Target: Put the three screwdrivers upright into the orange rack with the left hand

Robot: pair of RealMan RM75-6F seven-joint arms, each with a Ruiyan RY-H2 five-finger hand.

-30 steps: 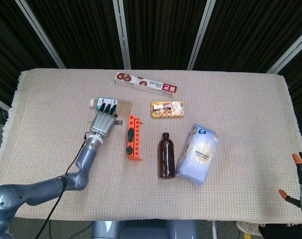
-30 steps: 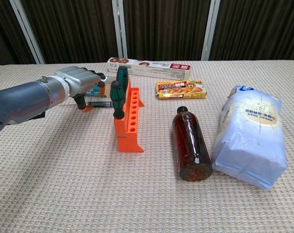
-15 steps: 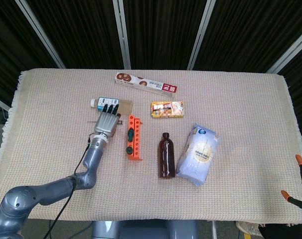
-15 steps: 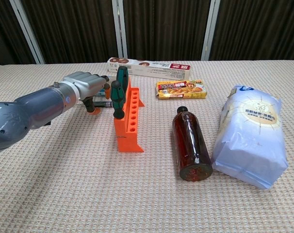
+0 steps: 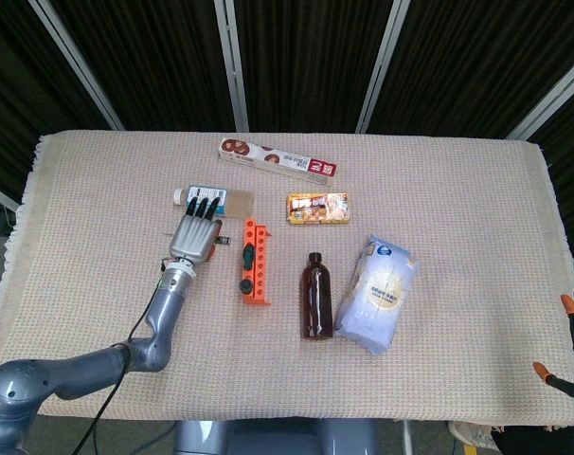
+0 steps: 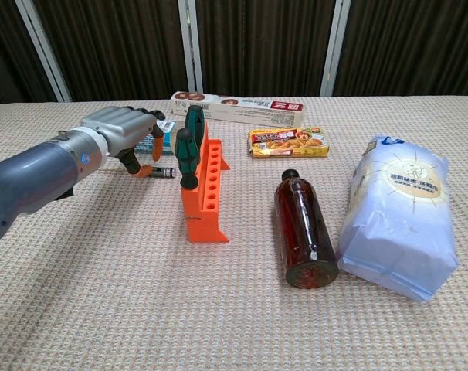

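Nearby, brown bottle (image 6: 303,228) lies between orange rack (image 6: 205,193) and white bag (image 6: 400,220).

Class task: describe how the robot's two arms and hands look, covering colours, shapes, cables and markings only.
The left arm is rounded blue-grey metal with a small blue dot near the wrist and a black cable alongside. The left hand is silver with black fingers, some with orange tips. The right hand, barely visible at the edge, shows orange fingertips.

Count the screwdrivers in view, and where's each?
3. Two screwdrivers with green handles stand upright in the orange rack: one nearer, one behind it. A third lies on the table by the left hand, partly hidden.
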